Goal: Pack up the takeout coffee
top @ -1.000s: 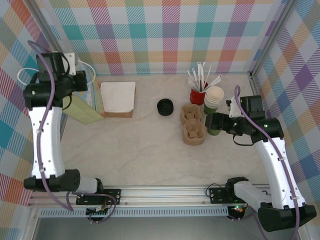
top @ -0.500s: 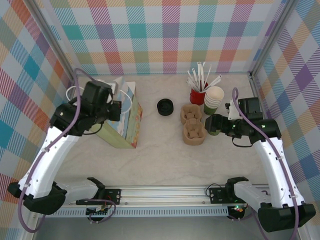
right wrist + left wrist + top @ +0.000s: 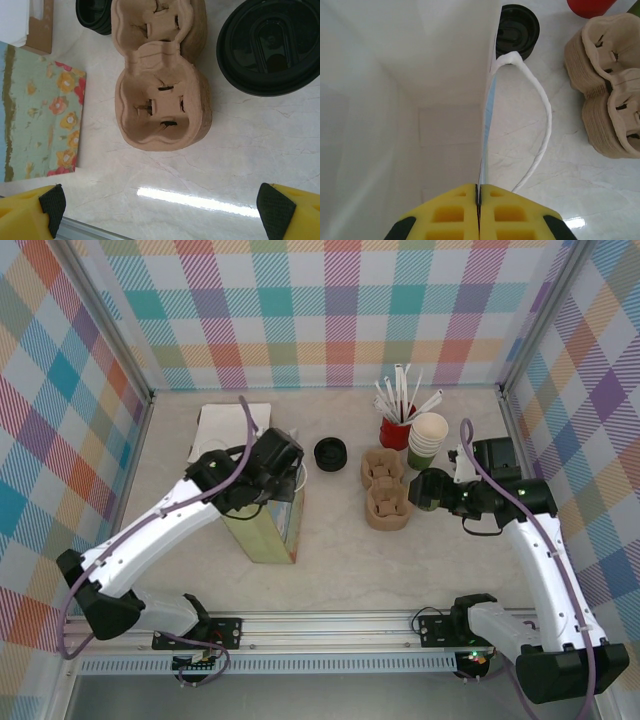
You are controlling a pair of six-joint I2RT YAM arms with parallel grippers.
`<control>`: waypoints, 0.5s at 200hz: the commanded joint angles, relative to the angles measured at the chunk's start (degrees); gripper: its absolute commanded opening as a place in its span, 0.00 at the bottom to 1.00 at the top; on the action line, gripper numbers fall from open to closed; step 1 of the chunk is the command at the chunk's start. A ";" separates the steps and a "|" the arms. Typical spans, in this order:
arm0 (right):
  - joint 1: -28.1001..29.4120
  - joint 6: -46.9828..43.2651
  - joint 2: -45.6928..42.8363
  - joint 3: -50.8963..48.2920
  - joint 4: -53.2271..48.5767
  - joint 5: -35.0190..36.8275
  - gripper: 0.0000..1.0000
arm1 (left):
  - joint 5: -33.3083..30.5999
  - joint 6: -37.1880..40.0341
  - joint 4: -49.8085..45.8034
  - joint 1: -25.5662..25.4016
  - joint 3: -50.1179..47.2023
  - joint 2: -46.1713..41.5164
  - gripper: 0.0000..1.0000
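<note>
Top external view: the table bears everything. The bag is the biggest thing on it, white inside and printed outside with orange and red flowers on pale green. The left pincer is clenched on the top edge of one bag wall, its yellow fingers pressed together with the paper between them. The bag's white handle loops up just right of those fingers.

The napkins, a white stack in a brown holder, lie far ahead and left of the right pincer, beyond the bag. That pincer is released, its fingers spread wide with nothing between them. The carrier sits straight ahead of it, centred between the fingers and apart from both.

The coffee stands on the table ahead of the right pincer toward its right finger, just beside the carrier. Its black lid is on, and any lettering on the lid is too blurred to read.

The red cup of straws stands further beyond. The lids lie ahead of the left pincer, just past the bag's rim.
</note>
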 commanded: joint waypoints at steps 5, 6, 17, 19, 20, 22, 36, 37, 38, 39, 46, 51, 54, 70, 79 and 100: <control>-0.23 -0.27 0.64 -1.30 0.22 0.58 1.00 | -2.07 -3.36 2.82 -1.06 1.37 2.66 0.00; -0.21 -0.26 0.61 -1.30 0.22 0.57 1.00 | -2.08 -3.38 2.90 -1.06 1.37 2.79 0.00; -0.19 -0.79 0.94 -1.30 -0.17 0.64 1.00 | -1.89 -3.81 3.73 -1.06 1.50 3.66 0.00; -0.17 -0.96 1.00 -1.30 -0.25 0.64 1.00 | -1.83 -3.79 3.88 -1.06 1.53 3.80 0.00; -0.18 -1.05 1.01 -1.30 -0.28 0.64 1.00 | -1.74 -3.78 3.96 -1.06 1.58 3.88 0.00; -0.18 -1.22 1.10 -1.30 -0.41 0.64 1.00 | -1.70 -3.76 4.07 -1.08 1.69 3.99 0.00; -0.16 -2.67 1.58 -0.89 -1.30 0.95 1.00 | -1.01 -3.78 4.62 -1.06 2.47 4.74 0.11; -0.18 -2.78 1.65 -0.87 -1.33 0.97 1.00 | -0.94 -3.77 4.64 -1.06 2.62 4.79 0.11; -0.18 -2.88 1.68 -0.82 -1.39 0.98 1.00 | -0.86 -3.72 4.65 -1.06 2.66 4.86 0.12; -0.14 -3.02 1.70 -0.75 -1.46 0.99 1.00 | -0.78 -3.74 4.70 -1.06 2.72 4.90 0.13; -0.14 -3.73 2.04 -0.56 -1.74 1.07 1.00 | -0.07 -3.59 4.74 -1.06 3.34 5.15 0.19; -0.16 -4.09 2.25 -0.30 -1.95 1.08 1.00 | 0.42 -3.43 4.74 -1.06 3.75 5.27 0.22; -0.18 -4.44 2.43 -0.09 -1.96 1.04 1.00 | 0.63 -3.33 4.74 -1.08 4.03 5.28 0.25; -0.19 -6.57 3.36 0.91 -2.08 0.52 1.00 | 2.00 -3.00 4.41 -1.10 5.38 5.09 0.37; -0.19 -7.67 3.93 1.64 -2.34 0.57 1.00 | 2.50 -2.84 4.39 -1.06 6.12 4.57 0.44; -0.19 -10.80 5.08 3.07 -2.01 0.42 1.00 | 3.36 -2.11 3.75 -1.07 8.30 3.18 0.53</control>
